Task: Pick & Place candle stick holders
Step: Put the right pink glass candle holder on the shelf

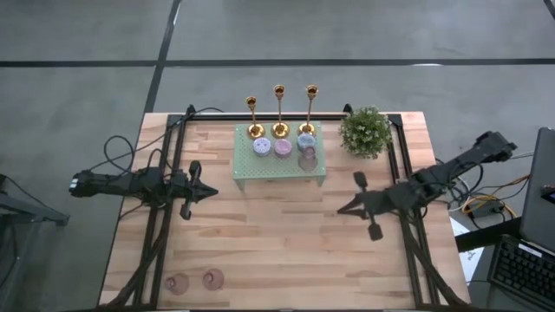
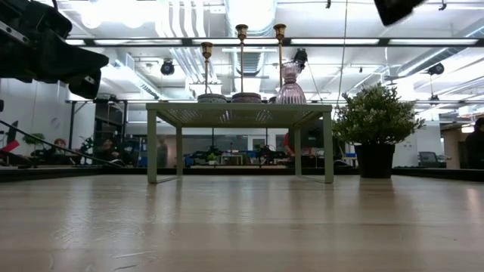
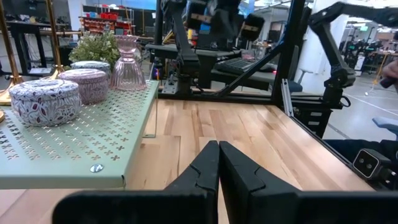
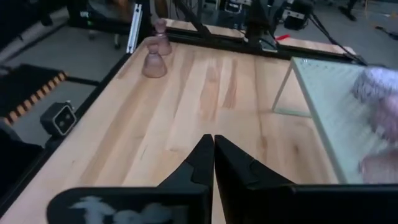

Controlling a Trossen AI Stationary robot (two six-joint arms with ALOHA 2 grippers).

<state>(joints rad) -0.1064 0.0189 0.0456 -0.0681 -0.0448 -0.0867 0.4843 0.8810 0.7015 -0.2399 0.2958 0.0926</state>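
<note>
Three gold candlesticks [image 1: 279, 113] stand by their round bases along the far edge of the pale green stand [image 1: 279, 169]. On the stand also sit three round patterned tins [image 1: 283, 148] [image 3: 43, 102] and a pink glass holder [image 1: 307, 160] [image 3: 129, 65]. Two more pink glass holders [image 1: 195, 281] [image 4: 154, 62] stand on the table's near left corner. My left gripper [image 1: 213, 192] [image 3: 218, 149] hovers shut left of the stand, pointing level. My right gripper [image 1: 341, 209] [image 4: 213, 142] is shut above the table right of the stand, slanting down. Neither holds anything.
A bushy potted plant [image 1: 365, 132] stands at the far right, beside the stand. Black frame rails [image 1: 169, 173] run along both table sides. Bare wood [image 1: 277, 251] lies between the stand and the near edge. Cables and equipment [image 1: 520, 251] sit off the right edge.
</note>
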